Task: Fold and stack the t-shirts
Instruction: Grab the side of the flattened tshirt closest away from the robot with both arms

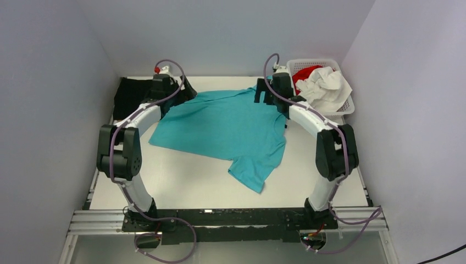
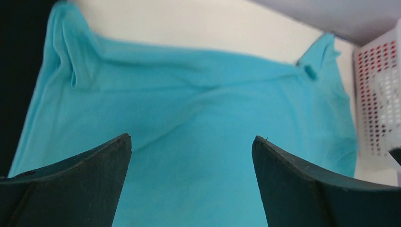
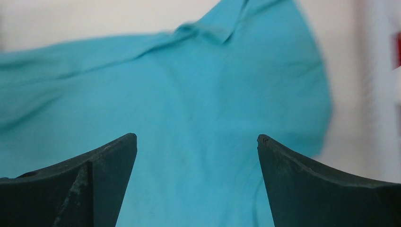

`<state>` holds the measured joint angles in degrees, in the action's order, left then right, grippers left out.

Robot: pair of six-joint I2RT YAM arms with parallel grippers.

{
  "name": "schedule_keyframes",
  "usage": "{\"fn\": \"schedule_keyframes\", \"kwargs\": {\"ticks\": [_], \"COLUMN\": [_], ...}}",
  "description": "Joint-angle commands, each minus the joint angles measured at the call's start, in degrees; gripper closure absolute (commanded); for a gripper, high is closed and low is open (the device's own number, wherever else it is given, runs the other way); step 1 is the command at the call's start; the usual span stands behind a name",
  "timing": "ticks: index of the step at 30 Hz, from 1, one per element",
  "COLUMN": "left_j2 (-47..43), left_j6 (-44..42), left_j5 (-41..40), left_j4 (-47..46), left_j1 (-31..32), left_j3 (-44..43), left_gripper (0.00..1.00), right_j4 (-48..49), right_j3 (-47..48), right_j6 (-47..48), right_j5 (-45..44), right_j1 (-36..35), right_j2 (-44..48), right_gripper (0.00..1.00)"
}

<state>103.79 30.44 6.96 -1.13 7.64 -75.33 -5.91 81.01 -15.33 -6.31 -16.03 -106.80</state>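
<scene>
I had the left gripper and right gripper hanging with fingers spread wide and empty. The turquoise t-shirt lay flat beneath and ahead of both, its breadth running from one gripper across to the other, neither arm nearer.

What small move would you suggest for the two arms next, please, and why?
Probably lower both arms and pinch the far edge of the turquoise t-shirt. The left fingers and right fingers hover open above it, holding nothing, and it lies spread out, not yet folded, on the table.
</scene>
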Motion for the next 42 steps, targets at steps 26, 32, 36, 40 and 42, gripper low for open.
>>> {"fn": "schedule_keyframes", "kwargs": {"ticks": [26, 32, 36, 40, 42], "left_j2": [-17.8, -28.8, -30.6, -26.0, -22.5], "left_j6": [13.3, 16.5, 13.0, 9.4, 8.5], "left_j5": [-0.4, 0.3, -4.9, -11.3, -13.3], "left_j4": [19.4, 22.3, 23.0, 19.0, 15.0], "left_j1": [9.1, 14.0, 14.0, 12.8, 11.6], "left_j3": [39.9, 42.6, 34.8, 25.4, 22.0], "left_gripper": [0.01, 0.01, 0.01, 0.01, 0.01], "right_j4": [-22.4, -28.0, -24.7, -16.6, -12.5], "right_j3": [-41.3, -41.8, -37.5, -35.2, -35.2], "right_j6": [-13.8, -12.5, -9.7, -7.7, -7.2], "right_j5": [7.5, 7.4, 8.3, 12.1, 13.2], "right_j1": [3.2, 3.6, 3.6, 1.6, -0.8], "right_j2": [25.2, 34.2, 36.1, 36.0, 34.3], "right_gripper": [0.0, 0.0, 0.0, 0.0, 0.0]}}
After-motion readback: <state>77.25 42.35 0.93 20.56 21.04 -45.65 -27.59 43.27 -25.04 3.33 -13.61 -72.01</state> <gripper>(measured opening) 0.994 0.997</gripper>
